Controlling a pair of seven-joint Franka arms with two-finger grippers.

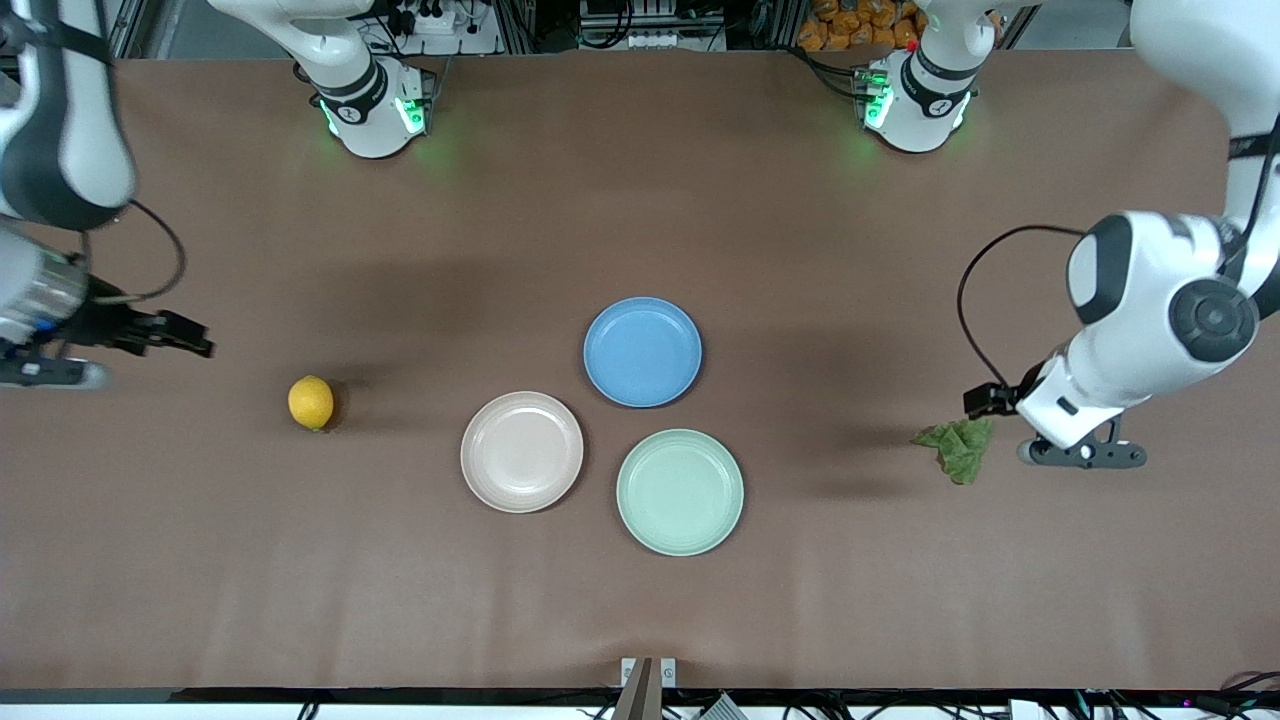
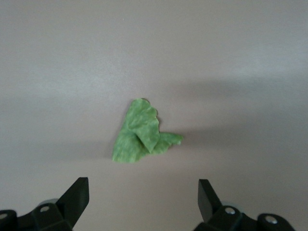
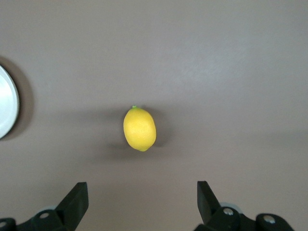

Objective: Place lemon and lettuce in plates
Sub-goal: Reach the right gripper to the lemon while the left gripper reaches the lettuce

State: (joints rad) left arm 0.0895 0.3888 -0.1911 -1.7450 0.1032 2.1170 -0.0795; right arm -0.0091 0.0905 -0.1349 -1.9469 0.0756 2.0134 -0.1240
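Lemon (image 1: 311, 402) lay in the left-middle of the front frame, toward the right arm's end of the table, apart from the pinkish-beige plate (image 1: 522, 451). The pale mint plate (image 1: 680, 491) sat lower centre, the blue plate (image 1: 642, 351) just above both. All three were empty. The lettuce (image 1: 957, 446) sat at right of frame, toward the left arm's end of the table. The right gripper (image 1: 190, 338) hung at the left edge, short of the lemon; the left gripper (image 1: 985, 400) hung just above the lettuce in the frame. Jaw spread was not readable from this view.

Left wrist view: the left gripper (image 2: 143, 195) was spread wide and empty, fingertips at the bottom of frame, the lettuce centred above them. Judged light, limp and crushable; best pinched across the bunched fold at its middle.

Right wrist view: the right gripper (image 3: 142, 195) was likewise spread and empty, the lemon centred above it. Judged firm, smooth, prone to roll; best gripped across the short axis at the widest part. Only here did the green tip show, plus a plate rim at the left edge.
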